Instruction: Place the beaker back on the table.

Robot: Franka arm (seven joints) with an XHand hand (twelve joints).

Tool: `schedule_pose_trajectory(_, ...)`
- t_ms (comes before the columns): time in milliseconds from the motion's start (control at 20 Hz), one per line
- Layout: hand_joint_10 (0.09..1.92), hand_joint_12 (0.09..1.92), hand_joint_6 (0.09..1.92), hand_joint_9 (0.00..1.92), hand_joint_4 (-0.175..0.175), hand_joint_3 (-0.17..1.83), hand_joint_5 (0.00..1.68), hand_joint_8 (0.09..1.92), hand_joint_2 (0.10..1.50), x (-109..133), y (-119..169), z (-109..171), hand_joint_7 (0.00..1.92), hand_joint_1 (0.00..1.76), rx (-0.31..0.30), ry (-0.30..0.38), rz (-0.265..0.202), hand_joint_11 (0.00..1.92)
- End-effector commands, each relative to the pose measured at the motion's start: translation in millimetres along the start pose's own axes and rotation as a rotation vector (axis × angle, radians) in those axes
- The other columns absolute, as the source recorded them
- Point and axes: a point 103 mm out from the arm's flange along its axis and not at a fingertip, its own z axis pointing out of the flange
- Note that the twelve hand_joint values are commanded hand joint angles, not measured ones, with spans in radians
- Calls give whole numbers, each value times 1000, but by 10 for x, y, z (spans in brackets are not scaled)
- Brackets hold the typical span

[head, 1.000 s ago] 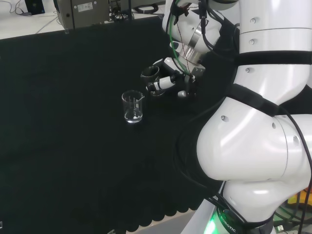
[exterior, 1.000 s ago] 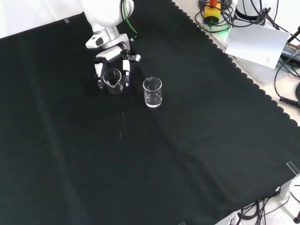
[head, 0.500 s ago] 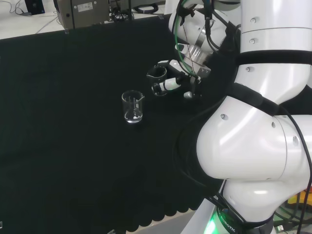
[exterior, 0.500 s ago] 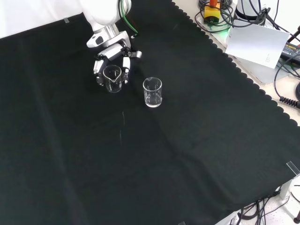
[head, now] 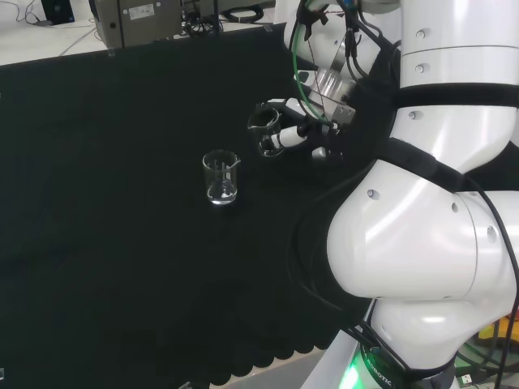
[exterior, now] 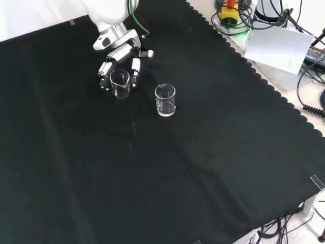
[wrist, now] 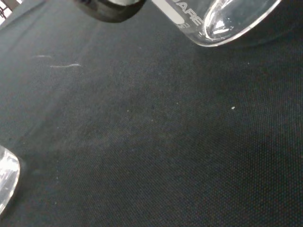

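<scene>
Two beakers are on view. One beaker (exterior: 120,84) is between the fingers (exterior: 122,61); the second beaker (exterior: 165,99) stands upright on the black cloth (exterior: 203,152), apart from the hand and untouched.

The first beaker sits directly below the palm, with fingers (exterior: 135,66) curled round its wall from both sides, but the hand is opening to release it. In the front view its mouth faces up and its spout points toward the camera; its long axis reads as close to upright, perhaps leaning slightly. The wrist view shows its rounded base edge with bare cloth beyond, and I judge the base to be resting on the cloth, though the contact cannot be confirmed.

The relation that governs the placing is vertical: the cloth lies straight under the beaker's base, and nothing stands beneath it. The free beaker is just to the right in the front view, and nearer the camera and to the left in the head view, where the first beaker (head: 261,120) and hand (head: 296,134) show beside the arm's white links. It is near but not in the way.

Pose: the arm reaches down from above with the palm turned downward, wrist over the glass. In my judgement, finishing the release and backing the hand away would complete the task.
</scene>
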Motion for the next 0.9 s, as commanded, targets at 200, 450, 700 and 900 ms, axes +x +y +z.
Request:
schedule_pose_trajectory(200,87,1347,117,680,-2,-175,345,677,911,29,6,-64,233,793,11,-6,27,256)
schedule_pose_trajectory(450,87,1360,94,626,-11,-175,340,664,907,48,-27,-197,185,778,-44,-15,34,219)
schedule_pose_trajectory(700,87,1390,87,551,-11,-175,323,647,901,91,-91,-411,102,766,-85,-33,37,141)
schedule_pose_trajectory(900,87,1402,87,535,-12,-175,318,645,898,217,-194,-640,86,759,-103,-56,40,114)
